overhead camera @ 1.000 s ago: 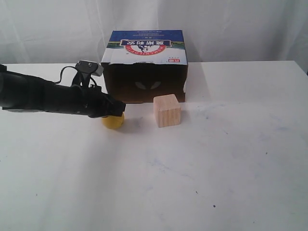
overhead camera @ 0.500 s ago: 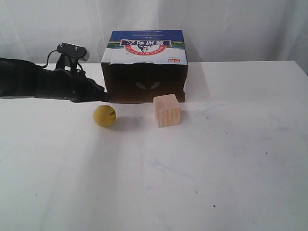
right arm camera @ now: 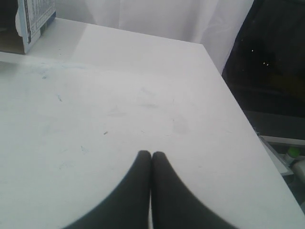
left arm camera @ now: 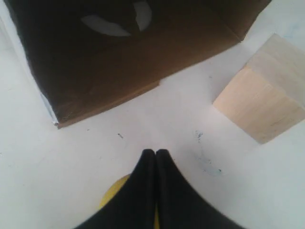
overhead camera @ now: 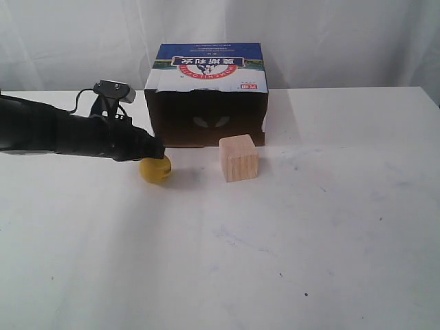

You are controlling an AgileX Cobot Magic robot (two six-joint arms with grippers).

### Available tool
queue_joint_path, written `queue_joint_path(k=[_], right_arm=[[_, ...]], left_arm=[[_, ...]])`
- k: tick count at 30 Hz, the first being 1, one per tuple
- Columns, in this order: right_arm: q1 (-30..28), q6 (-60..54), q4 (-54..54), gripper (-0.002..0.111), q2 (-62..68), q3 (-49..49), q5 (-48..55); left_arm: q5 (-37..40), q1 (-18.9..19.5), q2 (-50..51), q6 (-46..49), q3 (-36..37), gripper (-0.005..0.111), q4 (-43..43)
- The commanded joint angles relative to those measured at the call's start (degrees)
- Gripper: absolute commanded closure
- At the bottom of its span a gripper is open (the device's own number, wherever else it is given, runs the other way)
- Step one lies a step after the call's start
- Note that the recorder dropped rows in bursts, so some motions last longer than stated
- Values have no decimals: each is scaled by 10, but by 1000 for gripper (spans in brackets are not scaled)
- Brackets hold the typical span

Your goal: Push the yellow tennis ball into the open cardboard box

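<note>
The yellow tennis ball rests on the white table just in front of the open cardboard box, off the left end of its dark opening. My left gripper is shut and empty, its tip right above the ball's top. In the left wrist view the ball peeks out beneath the shut left gripper, with the box's dark opening ahead. My right gripper is shut over bare table, with only a corner of the box in its view; it does not show in the exterior view.
A pale wooden cube stands in front of the box's right side, to the right of the ball; it also shows in the left wrist view. The table's edge runs past the right gripper.
The left arm swung back from the ball, then came forward and down again over it. The ball sits slightly right of where it was half a second ago.
</note>
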Motion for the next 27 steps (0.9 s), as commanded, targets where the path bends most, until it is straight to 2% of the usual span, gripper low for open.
queue_joint_path(k=[1, 9, 12, 15, 17, 19, 24, 27], right_arm=[[1, 2, 0, 108, -3, 1, -8], [1, 2, 0, 108, -3, 1, -8], [1, 2, 0, 108, -3, 1, -8], [1, 2, 0, 108, -3, 1, -8], [1, 2, 0, 108, -3, 1, -8], [1, 2, 0, 108, -3, 1, -8], [1, 2, 0, 108, -3, 1, -8], [1, 2, 0, 108, -3, 1, -8]], left_arm=[[43, -1, 1, -4, -13, 107, -12], [58, -1, -19, -6, -50, 107, -12], [50, -1, -49, -50, -24, 107, 1], [59, -1, -81, -120, 15, 107, 86], [58, -1, -100, -131, 41, 107, 98], [32, -1, -109, -131, 62, 107, 98], [-109, -1, -80, -75, 62, 107, 54], [-82, -1, -39, -68, 36, 107, 47]])
